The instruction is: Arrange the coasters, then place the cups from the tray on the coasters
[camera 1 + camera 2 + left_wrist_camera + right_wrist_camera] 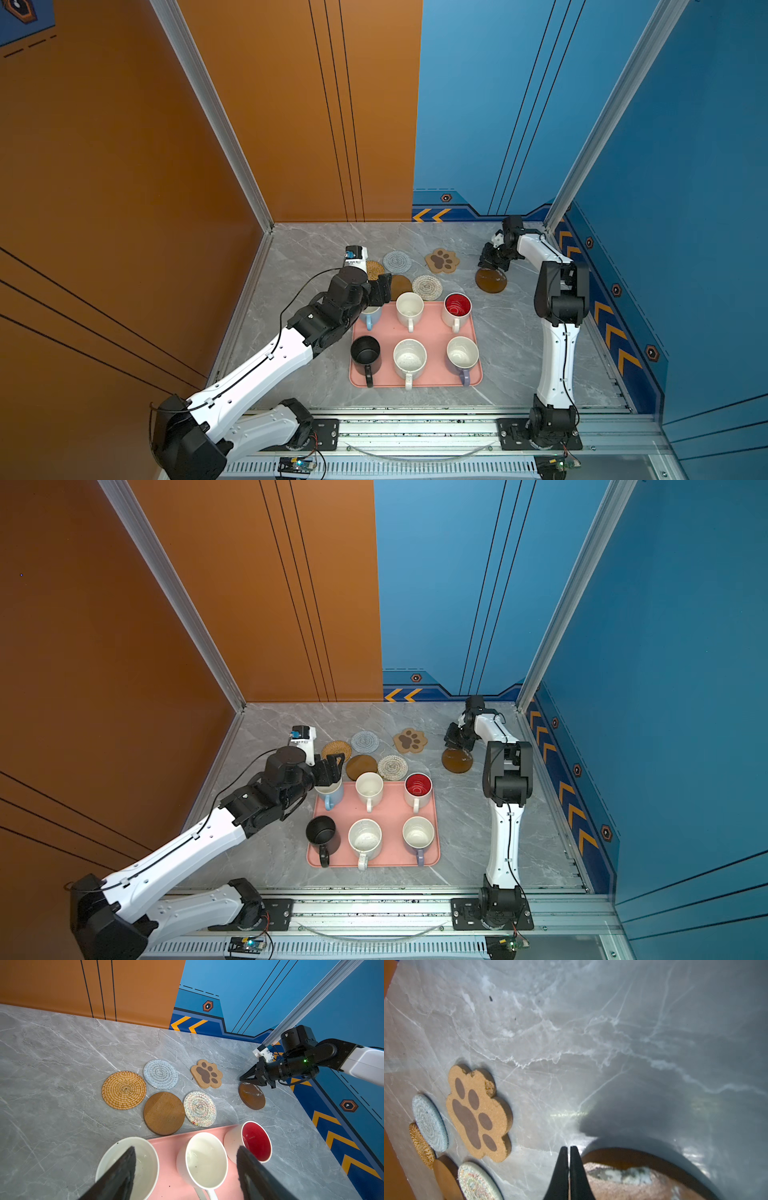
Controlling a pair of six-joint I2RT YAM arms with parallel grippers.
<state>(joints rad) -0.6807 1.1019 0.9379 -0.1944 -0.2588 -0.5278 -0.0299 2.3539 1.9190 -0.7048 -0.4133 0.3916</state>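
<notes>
Coasters (164, 1112) were mostly laid out; every cup (409, 309) was left on the tray (432, 330). Left gripper (185, 1148) was held apart over the blue cup (332, 793), right gripper (568, 1148) pinched together beside a brown coaster (491, 281)

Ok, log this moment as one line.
left gripper: open, above light blue mug | right gripper: shut, tips at separate brown round coaster edge | pink tray: not yet unloaded
</notes>
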